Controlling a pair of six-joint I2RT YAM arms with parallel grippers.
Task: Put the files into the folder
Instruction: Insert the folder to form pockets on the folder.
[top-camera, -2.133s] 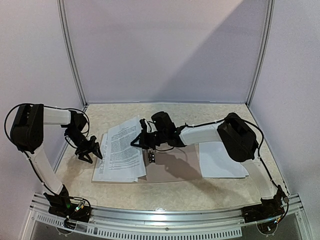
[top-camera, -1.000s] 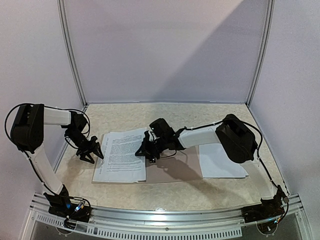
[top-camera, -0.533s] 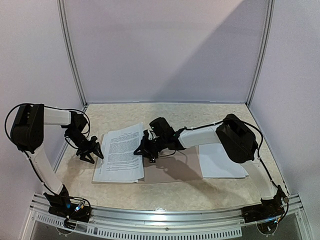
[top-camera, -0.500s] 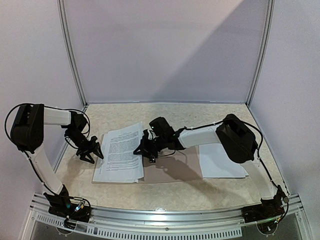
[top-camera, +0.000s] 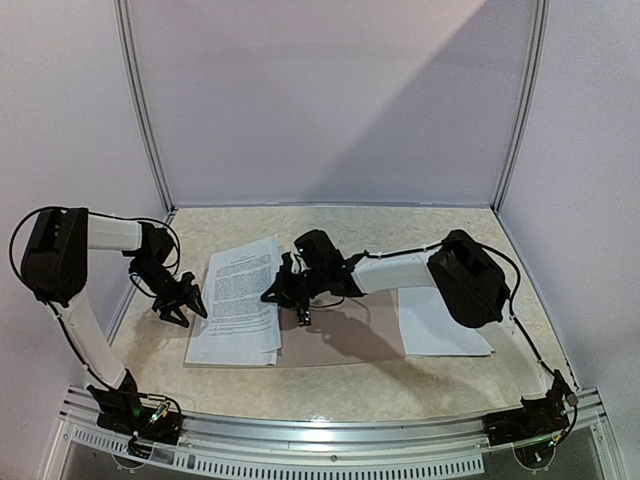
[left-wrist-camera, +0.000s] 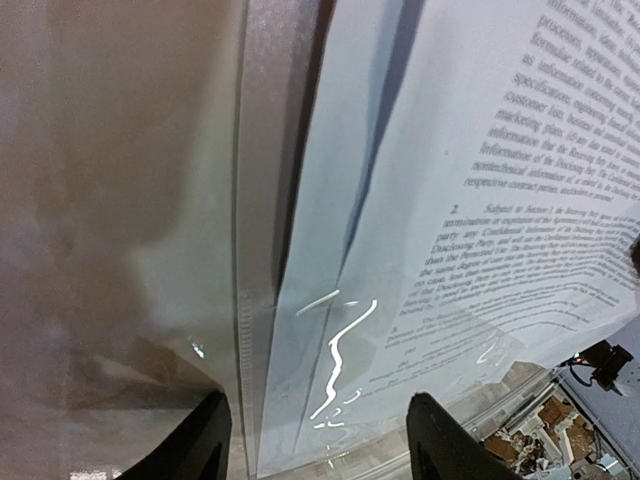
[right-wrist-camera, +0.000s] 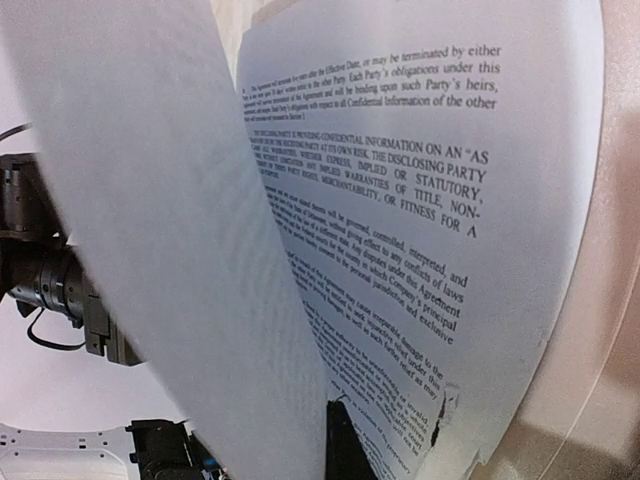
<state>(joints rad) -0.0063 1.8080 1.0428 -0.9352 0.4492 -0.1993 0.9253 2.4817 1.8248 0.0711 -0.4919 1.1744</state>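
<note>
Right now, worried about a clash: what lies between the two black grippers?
In the top view, the white printed paper sheets fill that stretch, lying on the tan card folder, from the open left gripper to the right gripper gripping one raised sheet.

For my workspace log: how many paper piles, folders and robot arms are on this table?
Paper piles: 2, printed pile, blank pile
Folder: 1
Arms: 2, left arm, right arm
Total: 5
</note>
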